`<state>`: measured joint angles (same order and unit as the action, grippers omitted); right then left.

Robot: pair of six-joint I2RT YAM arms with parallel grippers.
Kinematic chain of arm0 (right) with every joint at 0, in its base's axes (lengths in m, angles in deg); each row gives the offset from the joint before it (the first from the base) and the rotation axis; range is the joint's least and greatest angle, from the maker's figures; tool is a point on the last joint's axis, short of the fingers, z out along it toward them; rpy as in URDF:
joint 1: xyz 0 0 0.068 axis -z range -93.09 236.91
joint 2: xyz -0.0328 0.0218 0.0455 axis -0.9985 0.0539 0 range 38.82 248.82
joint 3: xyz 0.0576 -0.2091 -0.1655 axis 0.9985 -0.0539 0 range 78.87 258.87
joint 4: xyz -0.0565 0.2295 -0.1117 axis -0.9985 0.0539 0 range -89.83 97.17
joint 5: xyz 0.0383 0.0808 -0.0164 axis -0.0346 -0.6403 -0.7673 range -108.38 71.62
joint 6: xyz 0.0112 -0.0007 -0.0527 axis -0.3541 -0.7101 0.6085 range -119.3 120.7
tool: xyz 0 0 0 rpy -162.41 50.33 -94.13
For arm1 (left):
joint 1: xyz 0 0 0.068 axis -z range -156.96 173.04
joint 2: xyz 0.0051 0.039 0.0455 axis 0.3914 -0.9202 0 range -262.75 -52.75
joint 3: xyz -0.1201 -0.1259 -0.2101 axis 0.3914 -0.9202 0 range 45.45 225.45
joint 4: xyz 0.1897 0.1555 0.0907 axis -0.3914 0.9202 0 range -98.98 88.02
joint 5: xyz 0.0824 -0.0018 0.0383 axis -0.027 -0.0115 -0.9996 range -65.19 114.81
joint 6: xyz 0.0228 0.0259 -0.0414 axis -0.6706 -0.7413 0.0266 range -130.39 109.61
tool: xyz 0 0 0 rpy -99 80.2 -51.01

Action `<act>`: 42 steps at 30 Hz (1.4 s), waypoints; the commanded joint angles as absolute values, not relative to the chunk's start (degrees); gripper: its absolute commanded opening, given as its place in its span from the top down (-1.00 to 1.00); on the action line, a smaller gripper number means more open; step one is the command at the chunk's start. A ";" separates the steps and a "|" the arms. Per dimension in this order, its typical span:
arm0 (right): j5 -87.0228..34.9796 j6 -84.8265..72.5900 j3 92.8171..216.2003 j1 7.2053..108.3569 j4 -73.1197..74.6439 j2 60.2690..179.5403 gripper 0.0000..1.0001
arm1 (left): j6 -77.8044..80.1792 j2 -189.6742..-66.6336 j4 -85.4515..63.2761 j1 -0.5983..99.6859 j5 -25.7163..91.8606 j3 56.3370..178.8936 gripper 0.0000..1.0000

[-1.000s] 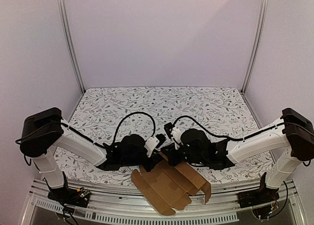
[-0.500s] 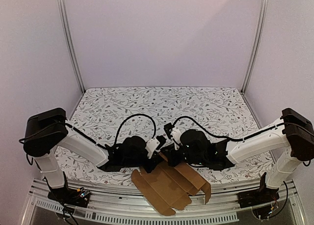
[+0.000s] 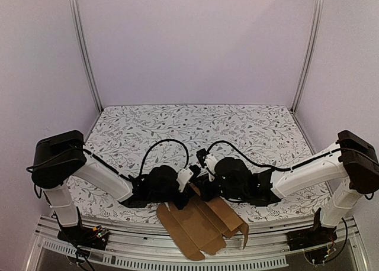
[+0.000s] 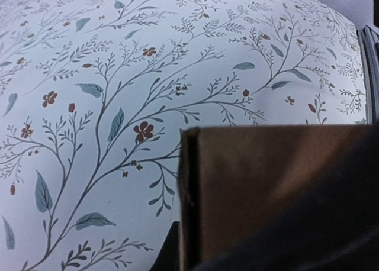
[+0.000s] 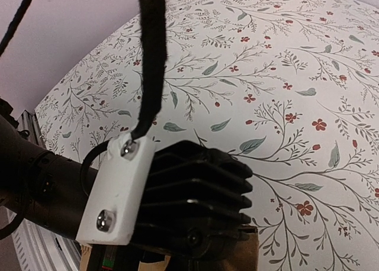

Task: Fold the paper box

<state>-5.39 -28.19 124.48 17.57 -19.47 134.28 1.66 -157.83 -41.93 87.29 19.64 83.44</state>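
My left tool [image 3: 179, 195] met the far edge of the paper box [image 3: 204, 226], lying partly folded at the near edge of the counter [image 3: 195, 126], with my right tool [image 3: 204, 193] beside it; I could not tell either's grip, and judged it best to pin one panel while creasing squarely.

The paper box [image 4: 260, 188] fills the lower right of the left wrist view, over the floral tablecloth [image 4: 118, 76].

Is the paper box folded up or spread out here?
Mostly spread: in the top view the paper box lies as an open creased sheet, with only one end flap turned up.
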 commanded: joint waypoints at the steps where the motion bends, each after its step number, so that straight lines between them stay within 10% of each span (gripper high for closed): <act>1: -5.36 -28.87 124.92 17.01 -15.18 136.03 1.00 | 1.26 -158.79 -42.89 88.17 20.21 84.69 0.99; 17: -2.24 -27.65 125.46 17.03 -11.41 129.66 0.67 | 1.73 -158.31 -37.81 89.14 14.86 87.55 1.00; 24: -2.61 -28.98 125.20 16.97 -11.46 132.16 0.99 | 1.64 -158.45 -37.70 89.31 14.54 87.63 0.91; 33: -2.88 -29.19 124.45 16.95 -11.50 132.53 1.00 | 1.93 -158.68 -39.16 89.40 13.83 87.39 0.42; 42: -3.18 -29.48 124.18 17.00 -11.61 132.09 1.00 | 1.73 -160.06 -42.05 89.32 13.35 87.60 0.39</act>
<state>-3.24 -28.87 124.68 17.41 -13.64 131.53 1.88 -158.22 -39.38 88.60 13.74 86.68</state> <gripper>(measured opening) 0.005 0.322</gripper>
